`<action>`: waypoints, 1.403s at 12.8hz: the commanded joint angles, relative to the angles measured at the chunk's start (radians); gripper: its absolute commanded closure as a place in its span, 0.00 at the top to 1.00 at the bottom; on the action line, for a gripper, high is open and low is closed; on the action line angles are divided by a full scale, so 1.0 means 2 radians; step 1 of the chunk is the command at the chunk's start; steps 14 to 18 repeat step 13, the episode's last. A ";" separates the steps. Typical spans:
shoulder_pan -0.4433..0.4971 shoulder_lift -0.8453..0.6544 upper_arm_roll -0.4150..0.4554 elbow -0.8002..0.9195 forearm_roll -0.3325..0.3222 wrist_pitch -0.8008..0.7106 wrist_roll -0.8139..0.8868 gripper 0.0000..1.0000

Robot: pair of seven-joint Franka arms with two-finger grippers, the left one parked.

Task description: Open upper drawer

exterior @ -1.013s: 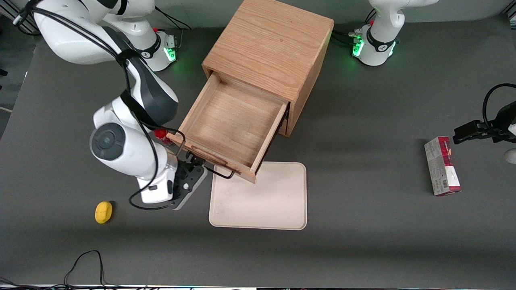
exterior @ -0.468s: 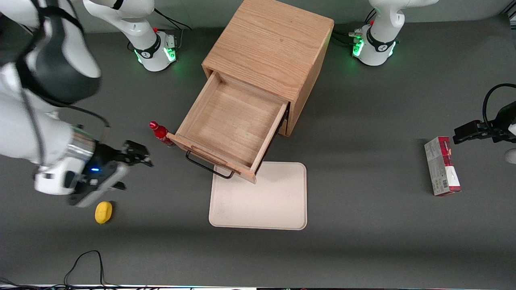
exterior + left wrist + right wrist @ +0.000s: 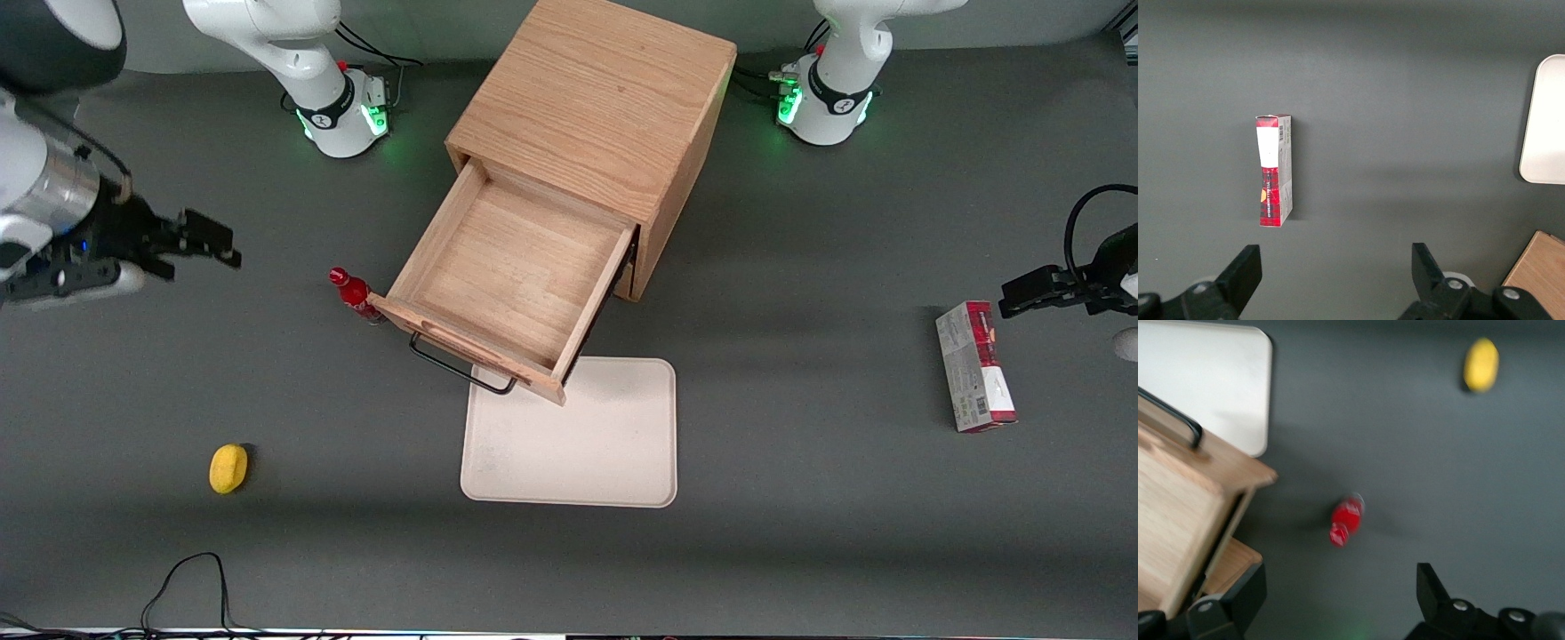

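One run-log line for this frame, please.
task: open upper drawer | upper drawer: pulled out, empty | end effector: open, holding nothing, apart from handle, toward working arm's end

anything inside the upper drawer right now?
No. The upper drawer is pulled out and shows only bare wood; the cabinet covers no visible contents. The open gripper is clear of it, toward the working arm's end.

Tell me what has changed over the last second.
The gripper has let go of the upper drawer's black handle and pulled away toward the working arm's end of the table, fingers open and empty. The upper drawer stayed pulled out; the red bottle, yellow lemon and tray did not move.
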 commanded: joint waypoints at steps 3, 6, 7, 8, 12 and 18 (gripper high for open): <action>0.003 -0.046 -0.009 -0.037 -0.035 0.014 0.023 1.00; 0.002 -0.059 -0.017 -0.055 -0.036 0.032 0.022 1.00; 0.003 -0.058 -0.019 -0.054 -0.034 0.035 0.020 1.00; 0.003 -0.056 -0.019 -0.054 -0.034 0.039 0.020 1.00; 0.003 -0.045 -0.019 -0.047 -0.034 0.031 0.026 1.00; 0.002 -0.044 -0.019 -0.047 -0.034 0.031 0.028 1.00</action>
